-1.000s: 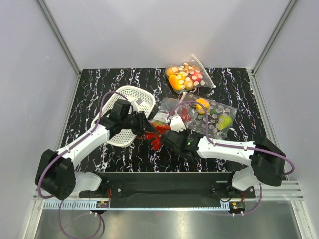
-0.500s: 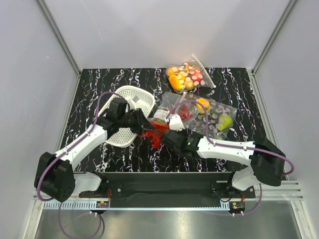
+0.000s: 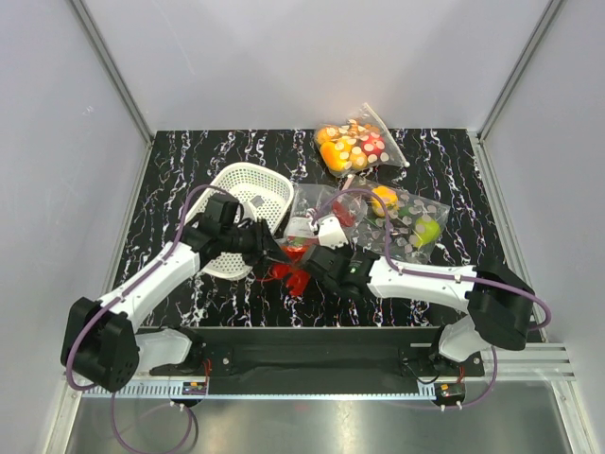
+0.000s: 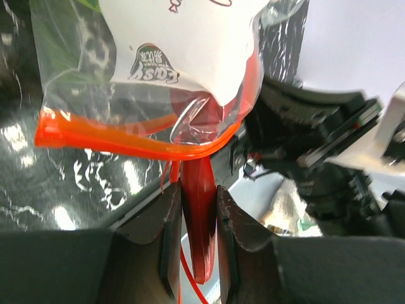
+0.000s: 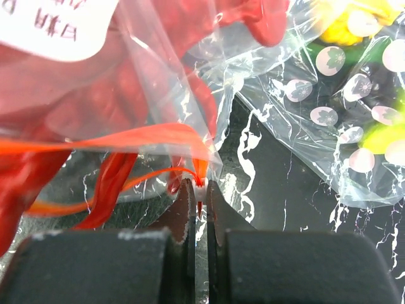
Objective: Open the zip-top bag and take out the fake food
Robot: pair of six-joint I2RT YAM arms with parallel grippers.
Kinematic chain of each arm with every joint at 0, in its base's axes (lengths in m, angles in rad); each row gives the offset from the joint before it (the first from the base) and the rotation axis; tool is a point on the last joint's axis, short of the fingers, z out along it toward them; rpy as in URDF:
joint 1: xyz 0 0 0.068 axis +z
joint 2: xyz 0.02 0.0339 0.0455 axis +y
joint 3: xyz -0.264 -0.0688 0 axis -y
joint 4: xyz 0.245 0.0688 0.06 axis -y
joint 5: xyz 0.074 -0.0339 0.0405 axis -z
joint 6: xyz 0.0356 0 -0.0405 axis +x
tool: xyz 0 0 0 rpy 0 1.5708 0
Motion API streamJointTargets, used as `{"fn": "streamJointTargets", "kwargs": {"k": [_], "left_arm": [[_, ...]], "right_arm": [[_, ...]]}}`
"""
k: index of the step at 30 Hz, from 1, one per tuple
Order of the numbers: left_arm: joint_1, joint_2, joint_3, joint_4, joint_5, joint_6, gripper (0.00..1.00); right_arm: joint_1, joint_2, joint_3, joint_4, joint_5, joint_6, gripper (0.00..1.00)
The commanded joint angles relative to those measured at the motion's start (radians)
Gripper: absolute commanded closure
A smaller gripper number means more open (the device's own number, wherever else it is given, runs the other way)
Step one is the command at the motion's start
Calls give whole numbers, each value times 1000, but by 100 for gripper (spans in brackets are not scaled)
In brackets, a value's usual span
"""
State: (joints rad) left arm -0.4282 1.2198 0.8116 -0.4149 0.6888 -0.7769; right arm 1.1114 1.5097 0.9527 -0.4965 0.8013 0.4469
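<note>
The clear zip-top bag (image 3: 308, 219) lies mid-table, its orange-red zip strip (image 4: 126, 144) spread open. The red lobster (image 3: 287, 270) sticks partly out of the bag's mouth. My left gripper (image 3: 272, 250) is shut on a flat red part of the lobster (image 4: 199, 218), just outside the zip strip (image 4: 199, 190). My right gripper (image 3: 317, 262) is shut on the end of the zip strip with its small white slider (image 5: 200, 187). Red lobster parts (image 5: 95, 101) show through the plastic. I cannot make out the apple or the chili.
A white mesh basket (image 3: 248, 189) sits tilted at my left arm's far side. Two polka-dotted bags of fruit lie at the back (image 3: 354, 147) and right (image 3: 413, 222); the right one lies just beside the right gripper (image 5: 354, 126). Walls enclose the table.
My left gripper has pulled toward the near edge with the red lobster part in it, drawing the lobster further out. My right gripper has barely moved, still pinching the zip strip.
</note>
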Motion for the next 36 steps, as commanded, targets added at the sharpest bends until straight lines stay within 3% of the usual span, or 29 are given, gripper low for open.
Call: {"fn": "streamJointTargets", "kwargs": {"k": [1,25,31,33,35,36], "left_arm": [[-3,-71,-8,-76,150,50,100],[-50,-95,-51,-248,133,203,100],[-86,-54,3,-231,124,215,100],[-90,-39,12,-229,112,229,100],[-92,-17,18,-231,104,248,100],[-92,-13,17,-232,100,252,100]], "right_arm": [[-21,12,58,-19,84,19,100],[-55,3,106,-33,70,-13,100],[-50,0,120,22,-14,-53,100],[-48,-20,109,32,-43,-65,85],[-47,-43,98,30,-68,-76,57],[-47,-75,89,26,-79,-82,51]]}}
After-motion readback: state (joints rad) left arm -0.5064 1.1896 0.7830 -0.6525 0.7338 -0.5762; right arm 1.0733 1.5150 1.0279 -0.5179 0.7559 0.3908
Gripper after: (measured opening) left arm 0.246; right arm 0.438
